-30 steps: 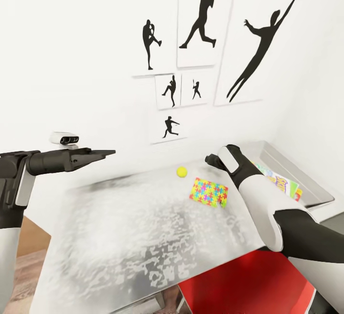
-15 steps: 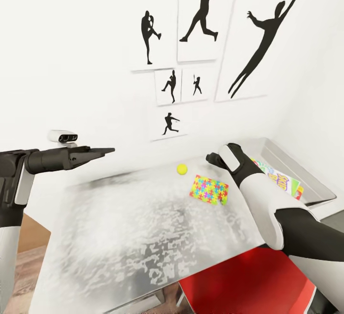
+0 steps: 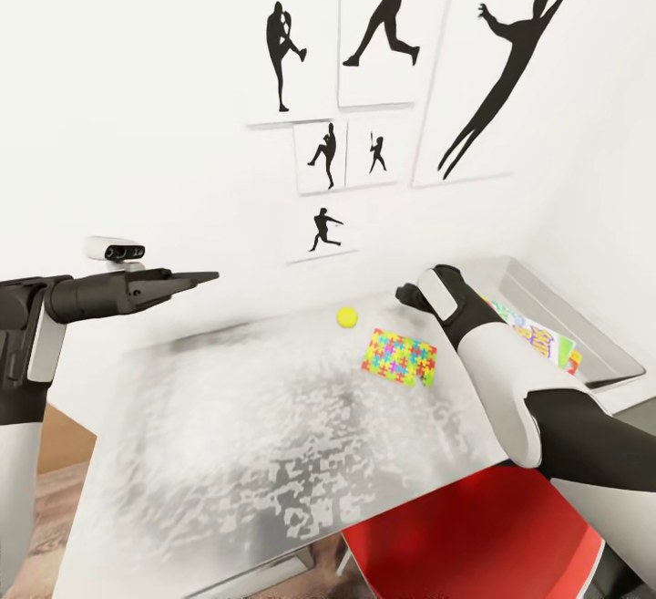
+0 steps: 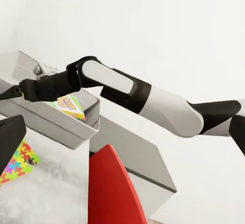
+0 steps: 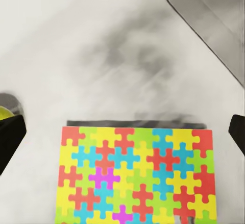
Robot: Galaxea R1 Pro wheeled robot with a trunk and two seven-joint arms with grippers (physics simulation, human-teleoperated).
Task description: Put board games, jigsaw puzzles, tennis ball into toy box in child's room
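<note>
One puzzle left out: the jigsaw puzzle (image 3: 399, 356) lay flat on the table (image 3: 273, 453), bright pieces up, just short of the toy box (image 3: 583, 330).
Right gripper (image 5: 122, 132): hung above the puzzle, looking straight down on it (image 5: 135, 175); its two dark fingertips (image 5: 9, 137) stood wide apart at either edge of the wrist view, the puzzle's far edge lying between them, nothing pinched.
Right arm (image 3: 492, 371): reached across the table from the right in the head view, wrist over the puzzle's far side.
Tennis ball (image 3: 346, 316): sat on the table just beyond the puzzle, towards the wall; in the right wrist view a sliver of it (image 5: 4, 112) peeked out beside one fingertip, apart from the puzzle.
Toy box: stood at the table's right end with printed game boxes (image 3: 533, 335) already inside; the left wrist view showed it (image 4: 56, 127) too.
Left gripper (image 3: 196, 281): held out level over the table's left end, well away from the toys; fingers stood wide apart, empty.
Wall pictures (image 3: 383, 29): black sports silhouettes above the table.
Red chair (image 3: 474, 544): tucked under the near edge.
</note>
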